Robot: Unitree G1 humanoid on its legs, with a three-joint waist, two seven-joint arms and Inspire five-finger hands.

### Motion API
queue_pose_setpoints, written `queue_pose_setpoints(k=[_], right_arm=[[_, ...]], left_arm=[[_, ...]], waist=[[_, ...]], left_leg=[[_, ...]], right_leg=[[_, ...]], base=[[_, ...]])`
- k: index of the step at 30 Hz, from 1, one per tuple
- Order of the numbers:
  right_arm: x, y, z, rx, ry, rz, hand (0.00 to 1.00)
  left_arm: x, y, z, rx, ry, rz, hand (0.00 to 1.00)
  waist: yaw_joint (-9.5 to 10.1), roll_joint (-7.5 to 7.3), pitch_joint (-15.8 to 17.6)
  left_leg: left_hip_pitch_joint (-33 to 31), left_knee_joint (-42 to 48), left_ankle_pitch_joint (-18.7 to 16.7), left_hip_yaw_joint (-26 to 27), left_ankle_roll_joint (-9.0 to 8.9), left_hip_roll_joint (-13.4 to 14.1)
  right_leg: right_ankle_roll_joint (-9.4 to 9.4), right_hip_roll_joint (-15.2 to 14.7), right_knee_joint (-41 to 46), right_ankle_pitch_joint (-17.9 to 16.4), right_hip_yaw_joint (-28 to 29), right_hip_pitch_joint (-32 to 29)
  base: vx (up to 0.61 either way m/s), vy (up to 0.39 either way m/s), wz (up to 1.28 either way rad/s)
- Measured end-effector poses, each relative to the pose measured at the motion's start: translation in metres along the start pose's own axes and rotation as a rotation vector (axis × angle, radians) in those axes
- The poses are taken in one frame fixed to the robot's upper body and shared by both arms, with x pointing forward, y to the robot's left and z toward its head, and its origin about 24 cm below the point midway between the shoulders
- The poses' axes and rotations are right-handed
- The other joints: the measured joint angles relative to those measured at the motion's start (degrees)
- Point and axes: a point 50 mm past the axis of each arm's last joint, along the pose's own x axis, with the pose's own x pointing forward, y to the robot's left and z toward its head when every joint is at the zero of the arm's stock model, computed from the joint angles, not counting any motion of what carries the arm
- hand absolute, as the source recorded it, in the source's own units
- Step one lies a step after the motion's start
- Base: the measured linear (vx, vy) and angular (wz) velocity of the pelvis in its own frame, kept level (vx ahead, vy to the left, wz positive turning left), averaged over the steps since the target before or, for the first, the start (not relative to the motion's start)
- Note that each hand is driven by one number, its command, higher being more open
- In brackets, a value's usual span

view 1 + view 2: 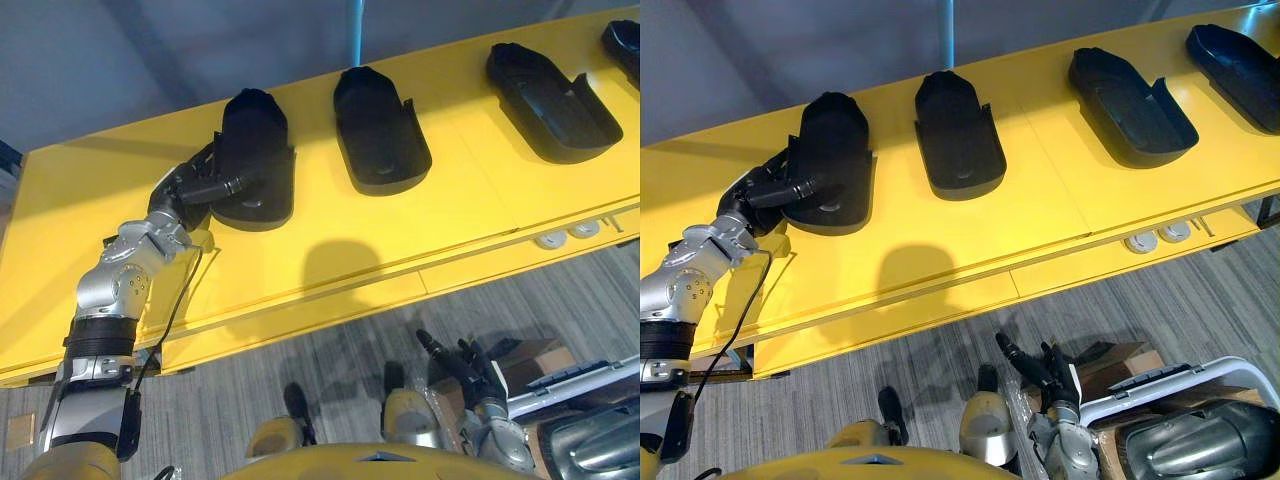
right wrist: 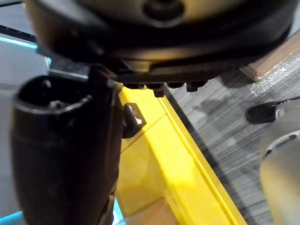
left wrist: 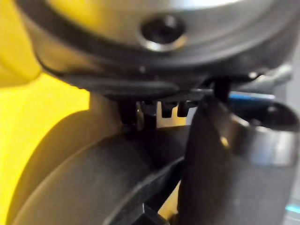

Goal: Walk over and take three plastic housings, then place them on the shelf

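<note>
Left hand on end housing: edge grip, slip risk.
The fingers of the left hand are spread at the leftmost housing's side wall, thumb over the rim. The housing lies on the yellow table. Held off-centre, it may tip, slip out or knock the neighbouring housing. The right hand hangs low, fingers relaxed.

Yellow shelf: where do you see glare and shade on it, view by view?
Left eye view: the yellow shelf is partly in shadow, no hard glare; the leftmost housing, under the left hand, shows almost no highlights. Right wrist view: a bright patch glows on the shelf's top. Left wrist view: the shelf's yellow darkens towards the housing.
</note>
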Motion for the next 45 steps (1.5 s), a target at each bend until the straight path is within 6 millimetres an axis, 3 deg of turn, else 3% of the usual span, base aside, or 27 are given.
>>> queue_pose_setpoints(k=[6, 13, 16, 21, 28, 30, 34, 40, 42, 45], right_arm=[[-0.003, 0.006, -0.010, 0.021, 0.034, -0.015, 1.00], [-0.005, 0.002, -0.015, 0.019, 0.050, -0.075, 1.00], [-0.006, 0.001, -0.015, 0.025, 0.048, -0.106, 1.00], [-0.011, -0.007, -0.018, 0.030, 0.045, -0.181, 1.00], [-0.016, -0.021, 0.034, -0.017, -0.198, -0.287, 1.00], [-0.019, -0.025, 0.050, -0.083, -0.273, -0.331, 1.00], [-0.028, -0.031, 0.074, -0.165, -0.390, -0.402, 1.00], [-0.044, -0.022, 0.096, -0.154, -0.508, -0.634, 1.00], [-0.049, -0.023, 0.103, -0.152, -0.547, -0.718, 1.00], [-0.061, -0.025, 0.120, -0.115, -0.646, -0.798, 1.00]], left_arm=[[-0.001, 0.009, -0.016, -0.016, 0.038, 0.125, 1.00], [-0.006, 0.027, -0.020, 0.238, 0.007, 0.416, 1.00], [-0.014, 0.022, -0.020, 0.278, -0.016, 0.427, 1.00], [-0.035, -0.001, -0.040, 0.244, -0.041, 0.351, 1.00], [-0.077, -0.003, -0.056, 0.187, -0.040, 0.308, 1.00], [-0.089, 0.001, -0.052, 0.181, -0.096, 0.327, 1.00], [-0.121, -0.009, -0.014, 0.165, -0.426, 0.360, 1.00], [-0.175, -0.018, 0.030, 0.211, -0.988, 0.668, 1.00], [-0.190, -0.017, 0.030, 0.255, -1.061, 0.811, 1.00], [-0.206, -0.006, 0.015, 0.238, -1.032, 1.031, 1.00]], waist=[[0.03, -0.77, -3.5], [0.07, -2.18, -5.2], [0.03, -2.40, -5.4], [0.79, -2.34, -7.0], [1.97, -1.97, -9.4], [2.29, -1.82, -10.1], [3.59, -1.86, -10.8], [3.61, -1.10, -12.5], [3.62, -0.88, -12.8], [3.79, -0.91, -13.0]], left_leg=[[1.2, -0.7, 0.0, 0.0, -0.09, 0.0], [2.0, -1.1, 0.1, 0.2, -0.10, 0.0], [2.0, -1.3, 0.3, 0.2, -0.09, 0.0], [1.9, -1.8, 0.3, -0.7, -0.14, 0.0], [2.1, -2.0, 0.1, -1.0, -0.12, 0.0], [2.1, -2.0, -0.2, -1.0, 0.09, 0.1], [2.0, -2.0, -0.2, -1.1, 0.18, 0.1], [1.9, -2.0, 0.0, -1.2, -0.02, 0.1], [1.9, -2.0, 0.0, -1.2, -0.02, 0.1], [2.1, -2.0, 0.0, -1.1, -0.02, 0.1]], right_leg=[[0.26, 0.3, -1.6, 0.4, -0.3, 1.5], [0.40, 0.4, -4.1, 1.7, -0.4, 3.1], [0.39, 0.4, -4.1, 1.8, -0.5, 3.2], [0.46, -0.1, -4.9, 1.8, -1.1, 4.2], [0.47, -0.2, -4.9, 1.9, -2.0, 4.8], [0.47, -0.2, -4.9, 1.8, -2.1, 4.9], [0.47, -0.2, -4.9, 1.8, -2.3, 5.0], [0.47, -0.2, -5.1, 1.8, -2.5, 5.0], [0.47, -0.2, -5.1, 1.8, -2.5, 5.0], [0.48, -0.1, -5.1, 1.8, -2.5, 5.1]], base=[[0.02, -0.003, 0.01], [0.00, 0.001, -0.01], [0.00, 0.000, 0.01], [0.01, 0.013, 0.11], [-0.01, 0.002, 0.04], [-0.01, 0.000, 0.02], [0.00, 0.001, 0.01], [0.00, 0.001, 0.01], [0.00, 0.000, 0.00], [0.00, 0.000, 0.00]])
